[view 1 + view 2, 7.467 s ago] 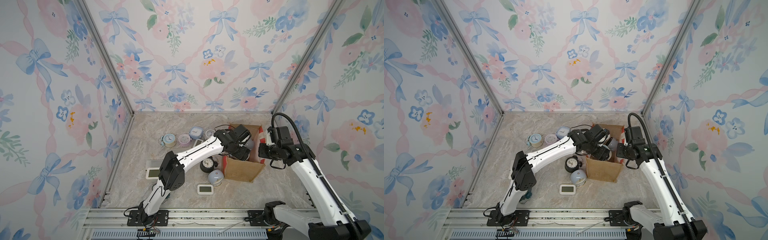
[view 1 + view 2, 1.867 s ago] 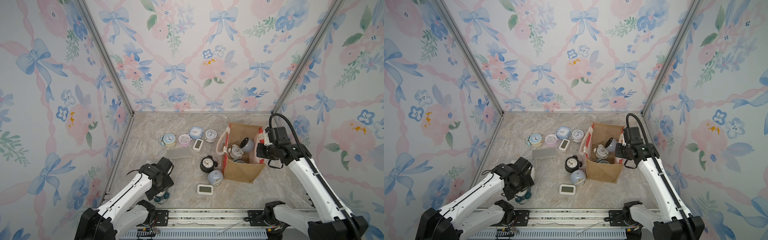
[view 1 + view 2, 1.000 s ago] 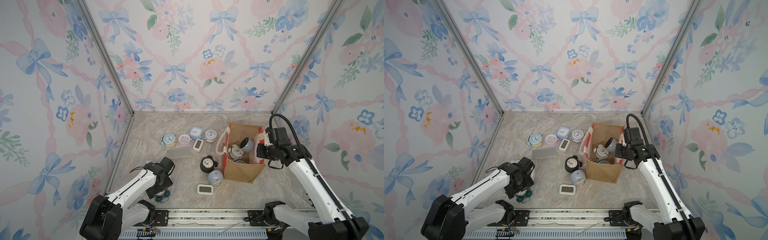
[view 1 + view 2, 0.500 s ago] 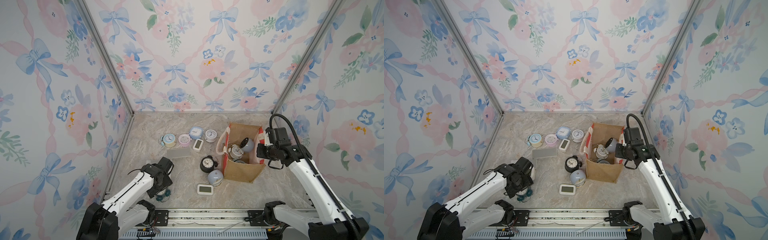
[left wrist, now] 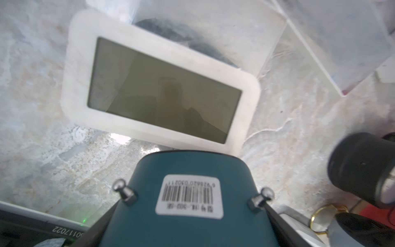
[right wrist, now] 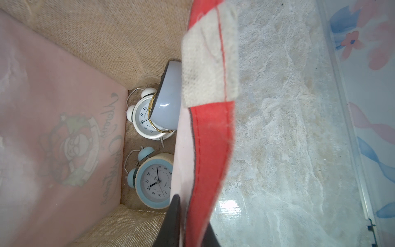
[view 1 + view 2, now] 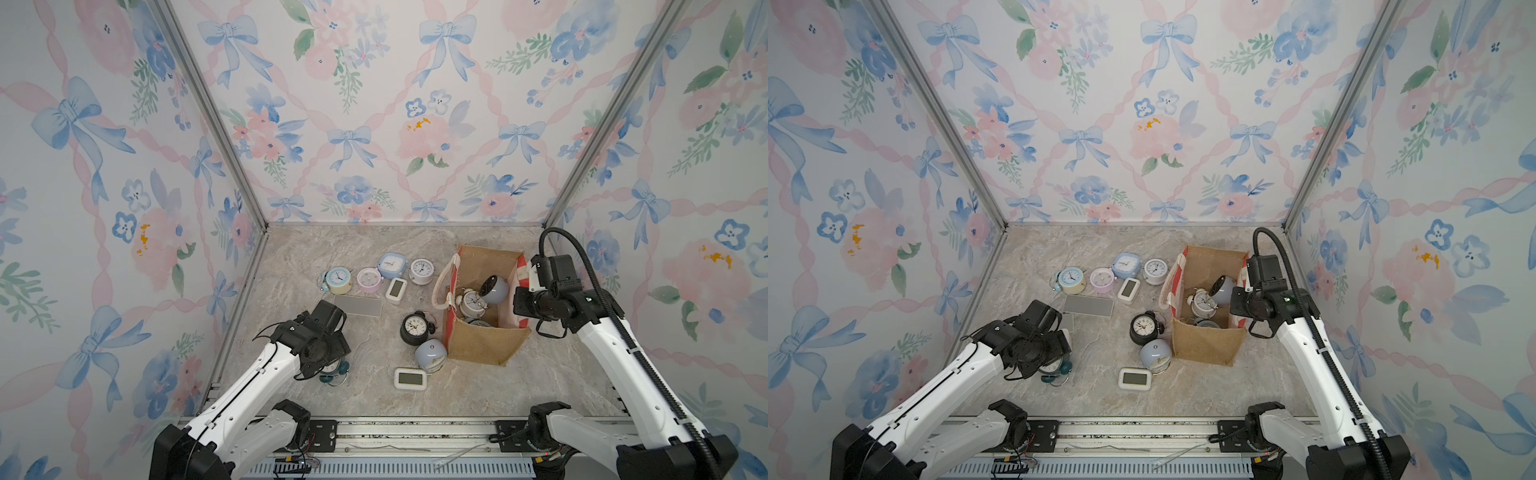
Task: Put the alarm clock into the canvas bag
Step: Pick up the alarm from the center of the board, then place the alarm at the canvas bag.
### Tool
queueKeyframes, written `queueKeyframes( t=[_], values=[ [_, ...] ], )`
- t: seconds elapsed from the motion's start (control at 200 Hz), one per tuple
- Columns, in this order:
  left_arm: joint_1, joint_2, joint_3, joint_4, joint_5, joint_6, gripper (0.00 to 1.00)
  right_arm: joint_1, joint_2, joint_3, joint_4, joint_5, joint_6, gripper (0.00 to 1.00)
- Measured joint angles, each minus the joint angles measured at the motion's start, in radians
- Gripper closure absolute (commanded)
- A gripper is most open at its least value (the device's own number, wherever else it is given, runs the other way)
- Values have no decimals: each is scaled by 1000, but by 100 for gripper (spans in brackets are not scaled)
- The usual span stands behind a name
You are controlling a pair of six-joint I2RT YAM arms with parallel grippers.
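Robotics lab test cell, staged as a home corner. Enclosure: three flat wall panels [image 7: 374,124] papered with pastel bows and flowers, joined by bare aluminium struts [image 7: 208,112] at the corners. Work surface: marble-look desk [image 7: 332,249] fitted wall to wall. Fixed gear: a metal mounting rail [image 7: 415,432] along the front edge, carrying two white robot arms [image 7: 249,382] with exposed wiring and a black cable conduit [image 7: 582,257].
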Motion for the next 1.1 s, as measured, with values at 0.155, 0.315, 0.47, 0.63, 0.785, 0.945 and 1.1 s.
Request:
queueKeyframes(
  t=[0.155,0.315,0.47,0.63,0.785,0.945,1.1],
  values=[
    [0,27,87,45,33,104,36,0,0,0,0,-1,0,87],
    [0,86,177,92,71,208,37,0,2,0,0,-3,0,87],
    [0,178,288,118,112,311,38,0,4,1,0,-3,0,87],
    [-11,267,421,126,113,393,39,0,4,1,-1,-3,0,87],
    [-92,359,584,128,72,449,40,0,5,9,-5,0,0,87],
    [-193,492,776,128,38,481,41,0,6,13,-10,1,0,87],
    [-290,653,985,130,27,507,41,0,6,14,-16,2,0,87]
  ],
)
